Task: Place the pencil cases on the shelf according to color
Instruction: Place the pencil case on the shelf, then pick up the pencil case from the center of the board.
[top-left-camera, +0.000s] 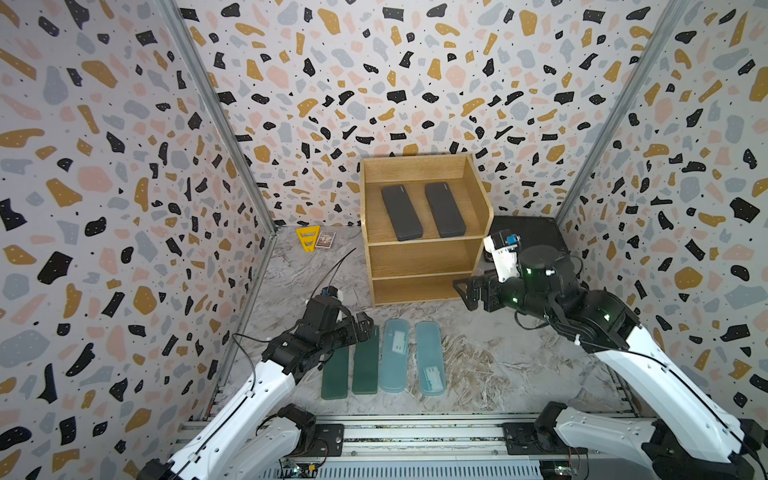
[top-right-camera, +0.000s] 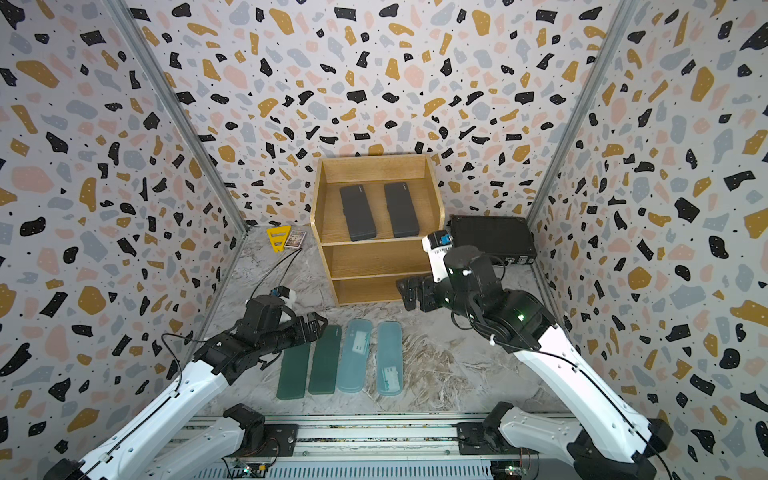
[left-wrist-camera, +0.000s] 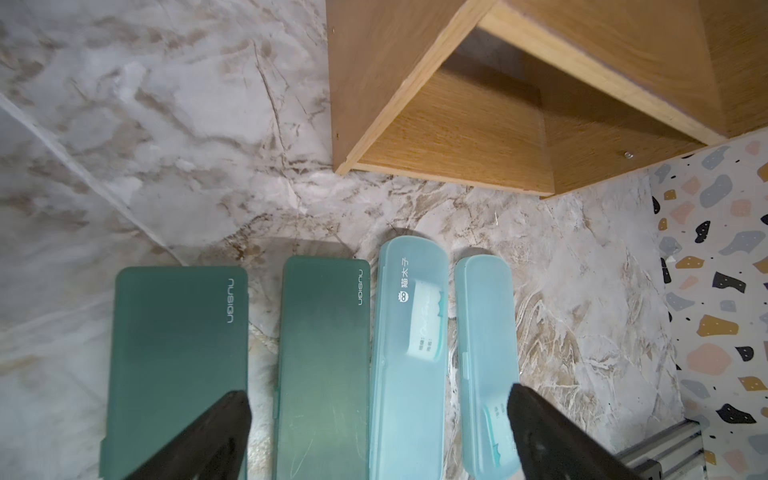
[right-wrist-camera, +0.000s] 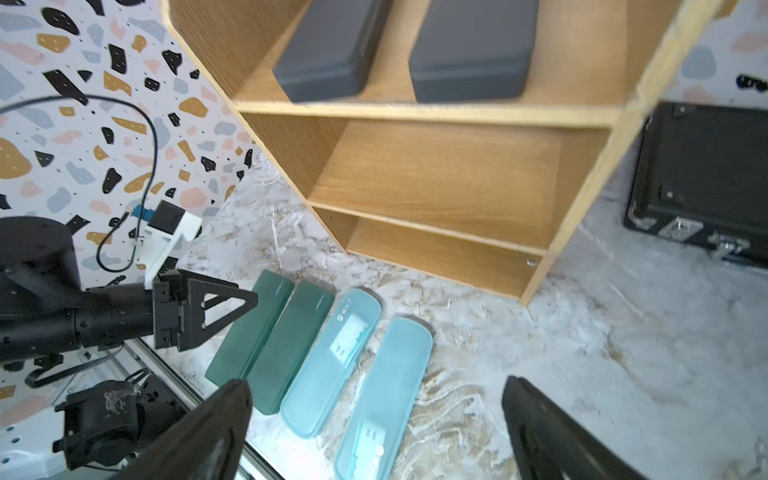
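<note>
In both top views the left arm (top-left-camera: 316, 340) covers the far ends of the green pencil cases (top-left-camera: 365, 370), lower centre, and the right arm (top-left-camera: 540, 286) hides part of the black briefcase (top-left-camera: 540, 230). In the right wrist view the grey pencil cases (right-wrist-camera: 332, 45) are blurred and run off the frame. The card (top-left-camera: 325, 240) beside the shelf (top-left-camera: 419, 259) is unreadable.

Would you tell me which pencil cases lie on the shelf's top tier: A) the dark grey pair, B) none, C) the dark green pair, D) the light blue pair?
A: the dark grey cases lie side by side on the top tier of the shelf.
</note>
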